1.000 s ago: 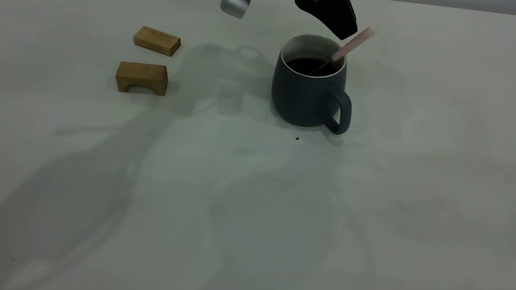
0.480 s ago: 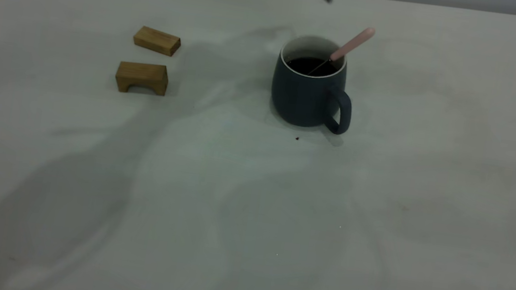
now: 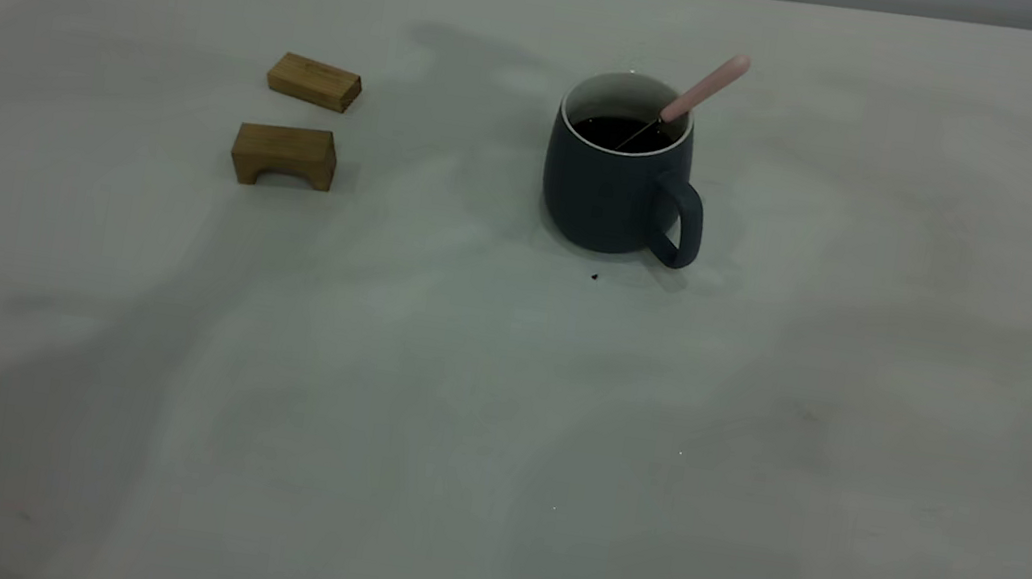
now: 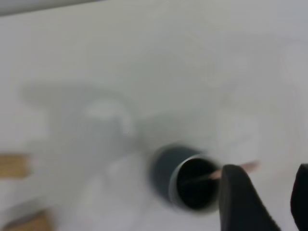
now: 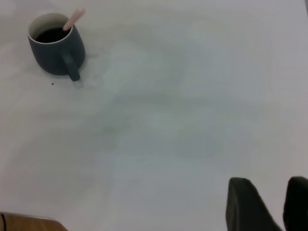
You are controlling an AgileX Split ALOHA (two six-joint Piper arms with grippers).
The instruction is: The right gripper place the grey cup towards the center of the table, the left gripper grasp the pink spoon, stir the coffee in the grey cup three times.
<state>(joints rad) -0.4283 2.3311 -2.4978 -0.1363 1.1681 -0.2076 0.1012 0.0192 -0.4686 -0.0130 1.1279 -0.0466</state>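
No writing or label can be read on anything here. The cup (image 3: 616, 188) stands upright on the desk (image 3: 499, 408), a little beyond its middle in the exterior view, handle turned toward the camera and to the right. The coffee (image 3: 621, 133) lies dark and flat inside. The spoon (image 3: 694, 98) leans against the far right rim, bowl end sunk in the coffee, pink handle sticking up and out, held by nothing.

Well apart to the left lie two wooden blocks: a plain bar (image 3: 314, 81) farther back and an arch-shaped block (image 3: 283, 155) nearer. A dark speck (image 3: 595, 276) sits just in front of the cup. Nothing stands in the way of the cup.

A second ago the left tool hung over the cup at the spoon; now both arms are gone from the exterior view. The left tool (image 4: 262, 202) is above the cup, fingers apart and empty. The right tool (image 5: 267, 204) is far from the cup, fingers parted, empty.
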